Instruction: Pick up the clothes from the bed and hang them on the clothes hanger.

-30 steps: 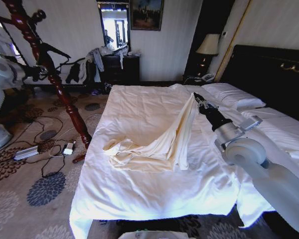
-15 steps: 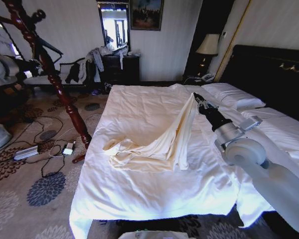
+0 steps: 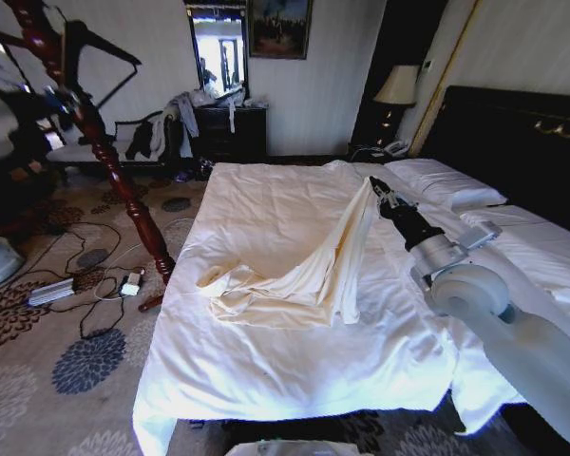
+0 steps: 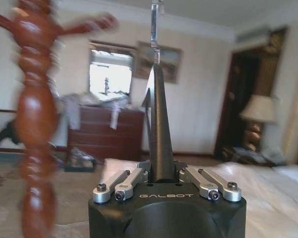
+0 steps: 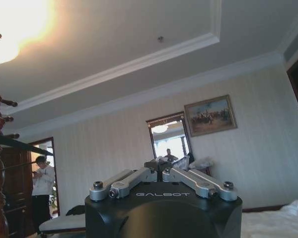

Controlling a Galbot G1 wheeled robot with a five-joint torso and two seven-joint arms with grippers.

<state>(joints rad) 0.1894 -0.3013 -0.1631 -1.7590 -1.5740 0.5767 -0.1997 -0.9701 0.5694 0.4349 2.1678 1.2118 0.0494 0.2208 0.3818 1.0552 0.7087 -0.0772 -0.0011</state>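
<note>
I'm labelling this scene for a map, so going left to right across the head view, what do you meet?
Tall red-brown turned-wood coat stand → slim black triangular hanger → cream long-sleeved shirt lifted off the white-duvet bed → right hand gripping the shirt's raised end → cream-shaded bedside lamp → tall black headboard.

A: What does the right arm point(image 3: 475, 285) look like?
B: Pale grey rounded shells with a silvery clamp ring, narrowing to a black forearm and a black right gripper point(image 3: 380, 190).
A: And up close?
B: The left gripper point(image 4: 161, 181) has a glossy black housing lettered "GALBOT" in white, with silver linkage bars held by dark screws. The right gripper's housing matches.
</note>
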